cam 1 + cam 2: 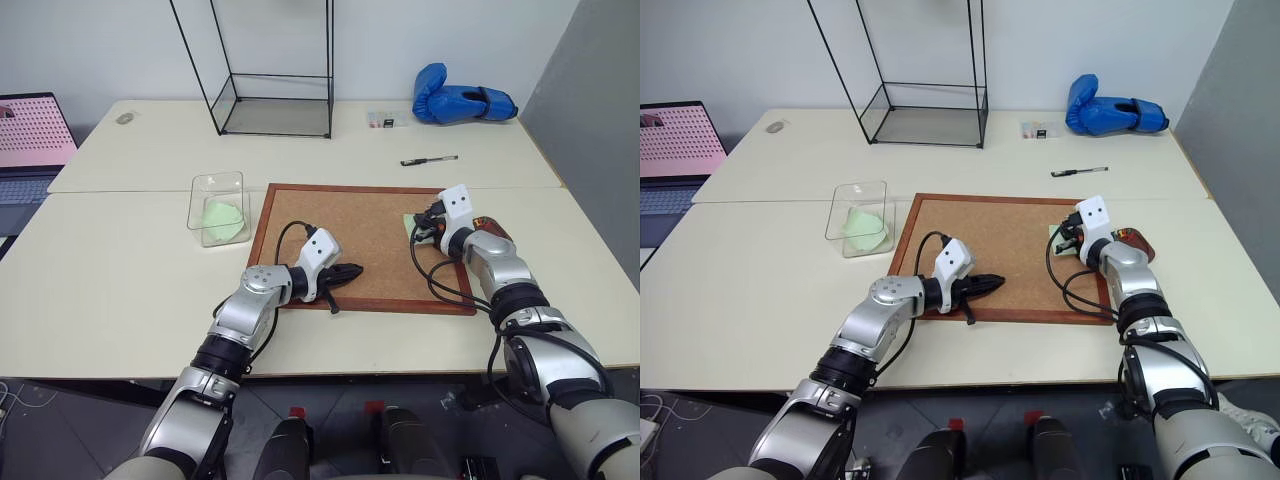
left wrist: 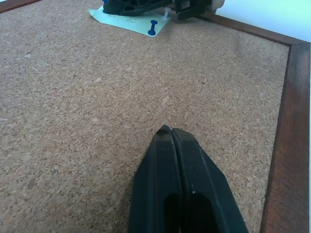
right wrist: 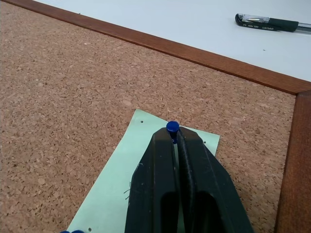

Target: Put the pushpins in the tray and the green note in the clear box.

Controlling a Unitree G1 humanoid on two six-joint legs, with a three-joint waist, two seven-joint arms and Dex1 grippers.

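Note:
A pale green note (image 3: 116,194) lies pinned at the right edge of the corkboard (image 1: 340,215). My right gripper (image 3: 173,130) is shut on a blue pushpin (image 3: 172,126) standing in the note's far edge. A second blue pushpin (image 2: 153,26) stands in another corner of the note. The small dark brown tray (image 1: 1137,243) sits just right of the board, partly hidden by my right arm. The clear box (image 1: 220,205) stands left of the board with a green paper (image 1: 224,215) inside. My left gripper (image 1: 350,271) hovers shut and empty over the board's near side.
A tall black wire-framed glass case (image 1: 275,90) stands at the back. A blue boxing glove (image 1: 462,103), a pen (image 1: 428,160) and a small packet (image 1: 385,120) lie at the back right. A laptop (image 1: 35,135) sits at the far left.

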